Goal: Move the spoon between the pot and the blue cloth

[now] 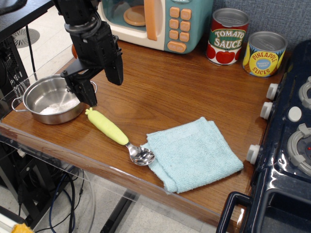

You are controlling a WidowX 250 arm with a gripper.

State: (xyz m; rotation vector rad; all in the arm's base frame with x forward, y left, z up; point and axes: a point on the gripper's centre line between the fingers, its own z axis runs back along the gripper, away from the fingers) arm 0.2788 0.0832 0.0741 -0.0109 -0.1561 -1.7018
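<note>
The spoon [114, 132] lies flat on the wooden counter, its pale yellow-green handle pointing up-left and its shiny metal bowl touching the left edge of the blue cloth [193, 152]. The steel pot [51, 98] stands at the left front of the counter. The spoon rests between pot and cloth. My black gripper [99, 85] is open and empty, raised above the handle end of the spoon, beside the pot's right rim.
A toy microwave [158, 19] stands at the back. A tomato sauce can [228, 36] and a pineapple slices can [264, 53] stand at the back right. A dark toy stove [286, 145] borders the right side. The counter's front edge [97, 167] runs close below the spoon.
</note>
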